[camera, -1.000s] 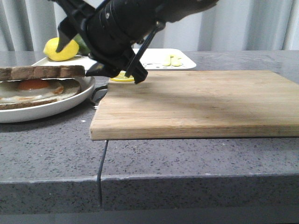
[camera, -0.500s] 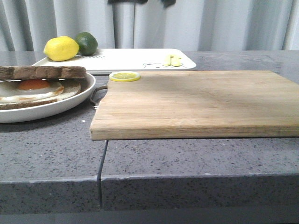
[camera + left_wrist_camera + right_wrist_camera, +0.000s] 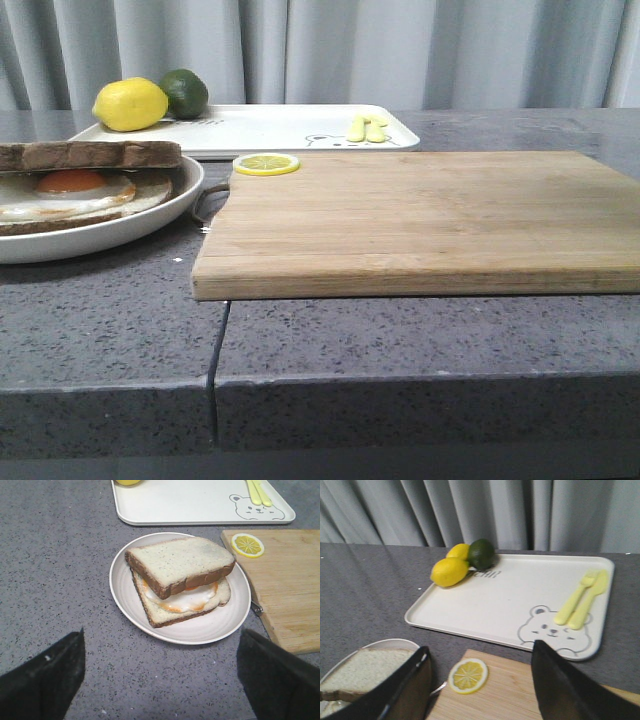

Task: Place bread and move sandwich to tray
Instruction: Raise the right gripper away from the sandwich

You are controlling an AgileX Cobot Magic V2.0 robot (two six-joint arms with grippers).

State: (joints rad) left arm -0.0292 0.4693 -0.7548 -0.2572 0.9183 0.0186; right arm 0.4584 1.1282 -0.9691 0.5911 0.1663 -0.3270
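Brown-crusted bread [image 3: 181, 564] was seen capping the sandwich [image 3: 180, 582], egg white and orange yolk showing, on its plate [image 3: 131, 606] on the desk [image 3: 55, 570] near the tray [image 3: 190, 502]. Both the left end effector [image 3: 160, 677] and right end effector [image 3: 479, 680] were spread open, holding nothing. The plate's rim should be gripped and kept level, so the slices are not shifted.
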